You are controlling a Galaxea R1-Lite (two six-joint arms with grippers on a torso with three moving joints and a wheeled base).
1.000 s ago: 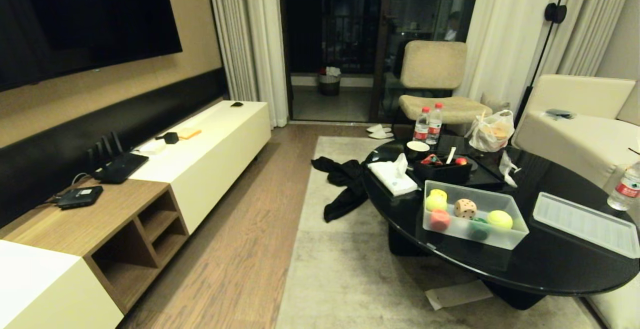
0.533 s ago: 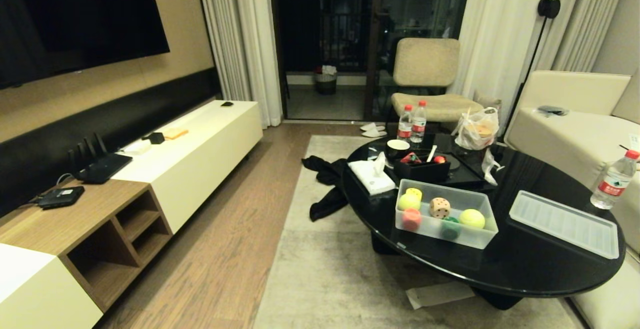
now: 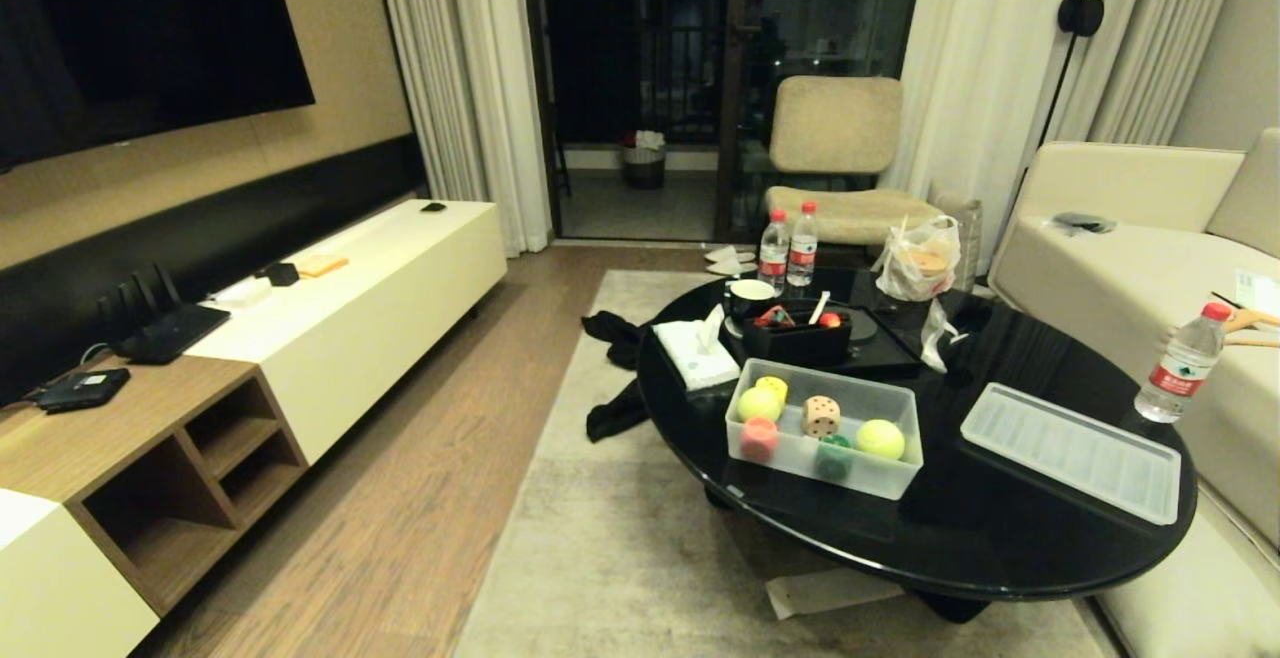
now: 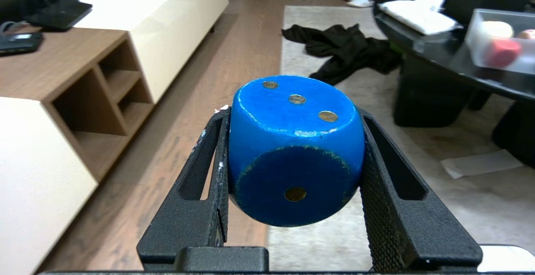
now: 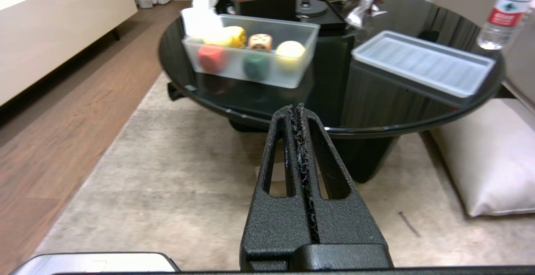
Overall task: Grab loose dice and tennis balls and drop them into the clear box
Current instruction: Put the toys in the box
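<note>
Blue and chunky, a big wooden dice with rounded corners and gold dots (image 4: 296, 149) is sitting squeezed between the two black fingers of my left gripper (image 4: 294, 162). One finger (image 4: 205, 174) is pressing on each side of it. I am holding it up over the brown wood floor (image 4: 234, 57), well apart from the round shiny black table (image 3: 1000, 528).

On that table the clear frosted plastic box (image 3: 822, 426) is standing open. Inside it a pale tan dice with dark dots (image 3: 821, 416) is lying in the middle. One fuzzy yellow-green tennis ball (image 3: 880, 438) is lying just beside it, and another yellow-green ball (image 3: 759, 403) is lying on its other side. A red spotted piece (image 3: 759, 436), a green spotted piece (image 3: 832, 456) and a yellow spotted piece (image 3: 772, 386) are lying in there too. The ribbed frosted lid (image 3: 1072, 450) is lying flat on the table near the box, with a water bottle with a red cap (image 3: 1180, 363) beyond it.

My right gripper (image 5: 296, 114) is hanging empty over the grey rug (image 5: 167, 191), in front of the table. Its two black fingers (image 5: 288, 154) are pressed tight together.

Behind the box a white tissue pack (image 3: 695, 353) and a black organiser box (image 3: 795, 336) are resting on the table.
</note>
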